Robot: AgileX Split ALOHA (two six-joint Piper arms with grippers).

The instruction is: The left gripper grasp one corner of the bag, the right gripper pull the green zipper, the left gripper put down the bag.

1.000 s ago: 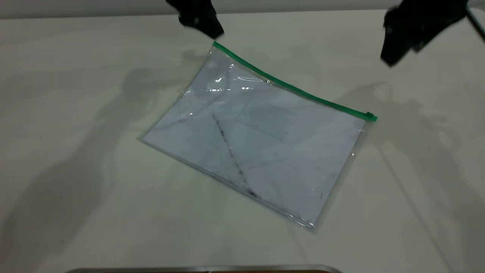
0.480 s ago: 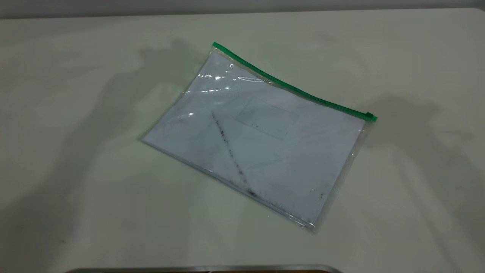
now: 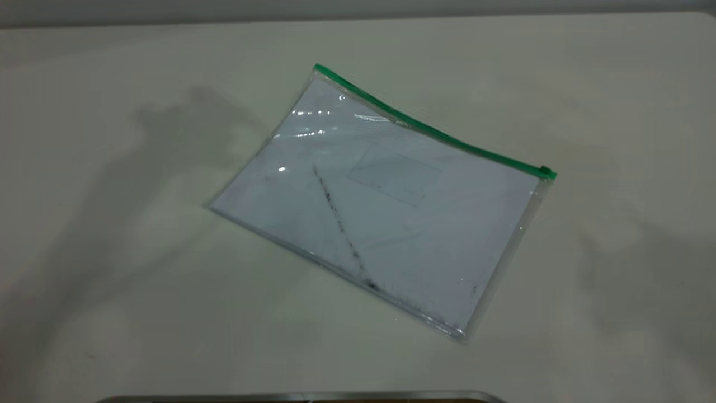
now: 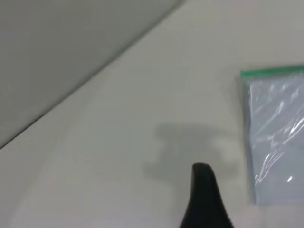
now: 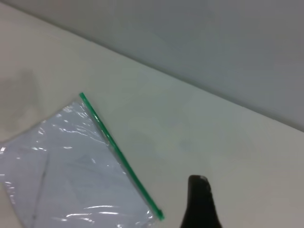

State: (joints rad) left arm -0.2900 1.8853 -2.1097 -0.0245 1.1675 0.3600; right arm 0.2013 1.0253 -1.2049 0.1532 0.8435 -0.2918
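1. The bag [image 3: 380, 207] lies flat on the pale surface [image 3: 112, 280]. Nothing is holding it. Its green zipper [image 3: 433, 131] runs along the far long edge, and the little slider tab [image 3: 545, 170] sits at the right end of that strip.
2. The left hand [image 4: 205, 199] hangs high above the bare surface, far from the bag [image 4: 247, 76]. Only one dark finger tip shows, so I cannot tell if this hand is spread or pressed together.
3. The right hand [image 5: 199, 202] hangs high above the surface too, far from the slider end of the zipper and not touching it. I cannot tell if it is spread or pressed together.
4. What could go wrong: the bag is thin, slick and flat, so I think a finger could slide over the corner and push the bag away.
5. The tab is tiny. If the corner is not held, I think a pull would drag the whole bag along.
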